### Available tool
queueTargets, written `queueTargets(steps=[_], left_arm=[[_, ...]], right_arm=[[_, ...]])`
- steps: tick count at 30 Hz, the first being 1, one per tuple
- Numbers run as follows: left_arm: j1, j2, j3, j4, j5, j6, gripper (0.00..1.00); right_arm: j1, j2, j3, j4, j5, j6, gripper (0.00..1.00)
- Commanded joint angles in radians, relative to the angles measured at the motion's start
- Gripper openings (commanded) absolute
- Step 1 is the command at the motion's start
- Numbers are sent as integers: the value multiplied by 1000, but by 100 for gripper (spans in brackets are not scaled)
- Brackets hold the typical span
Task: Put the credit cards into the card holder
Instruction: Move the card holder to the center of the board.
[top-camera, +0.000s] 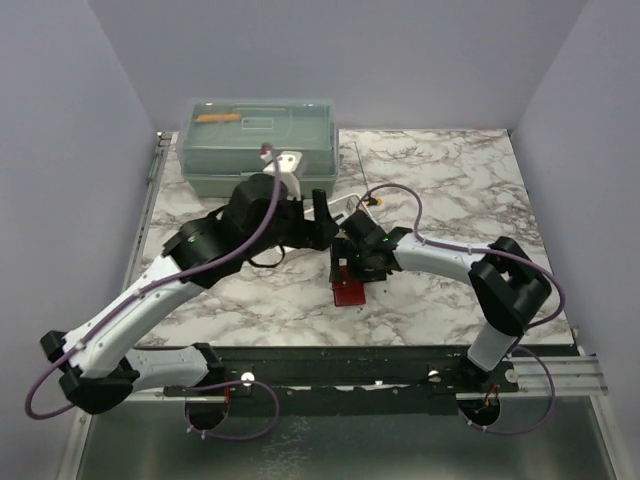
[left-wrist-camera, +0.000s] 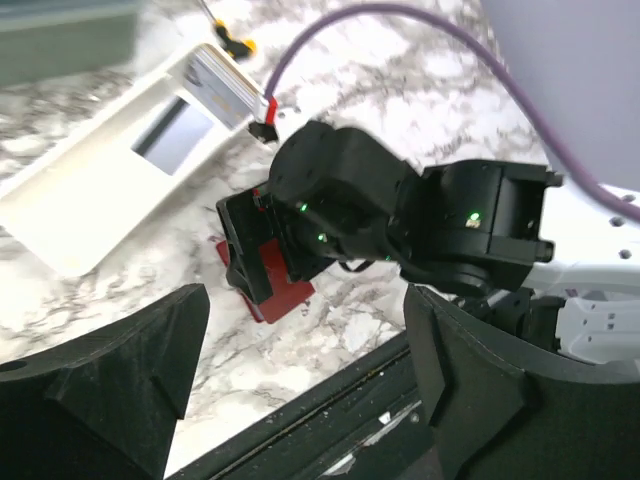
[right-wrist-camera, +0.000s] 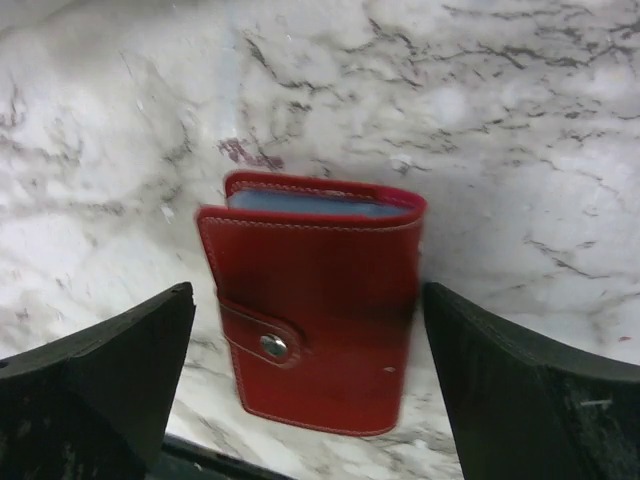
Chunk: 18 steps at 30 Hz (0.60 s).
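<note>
Card holder (right-wrist-camera: 320, 310): red leather wallet with stitched edges and a snap strap. It lies flat on the marble surface (top-camera: 450, 180), near its front edge and about midway between the two arms.

Credit card (right-wrist-camera: 310, 204): I see one blue-grey edge inside the open mouth of the holder, at the end nearest the right wrist camera. I cannot tell how many cards sit there.

Right tool (right-wrist-camera: 305, 290): spread wide, directly above the holder. Its black fingers (right-wrist-camera: 110, 380) flank the holder's two long sides closely and are not clamped on it.

Left tool (left-wrist-camera: 305, 290): spread wide and holding nothing. It hangs above the surface just behind and left of the right tool, and its camera looks down on that tool and the red holder beneath it.

White case (left-wrist-camera: 110, 190): open and rectangular with a dark card in it, lying on the surface beyond the holder. I cannot tell what else it contains.

Box (top-camera: 258, 140): grey-green plastic with its lid shut, at the far left of the surface.
</note>
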<state>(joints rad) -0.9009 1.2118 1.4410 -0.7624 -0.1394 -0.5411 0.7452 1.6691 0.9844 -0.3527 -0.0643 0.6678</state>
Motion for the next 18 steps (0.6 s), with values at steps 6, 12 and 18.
queueTargets(steps=[6, 12, 18], left_arm=[[20, -222, -93, -140, -147, -17, 87], [22, -259, -114, -143, -125, -9, 87], [22, -261, -113, -134, -79, 0, 87]], right_arm=[[134, 257, 179, -476, 631, 299, 95], [-209, -47, -67, -230, 473, 137, 70], [-598, -216, -130, -133, 428, -51, 63]])
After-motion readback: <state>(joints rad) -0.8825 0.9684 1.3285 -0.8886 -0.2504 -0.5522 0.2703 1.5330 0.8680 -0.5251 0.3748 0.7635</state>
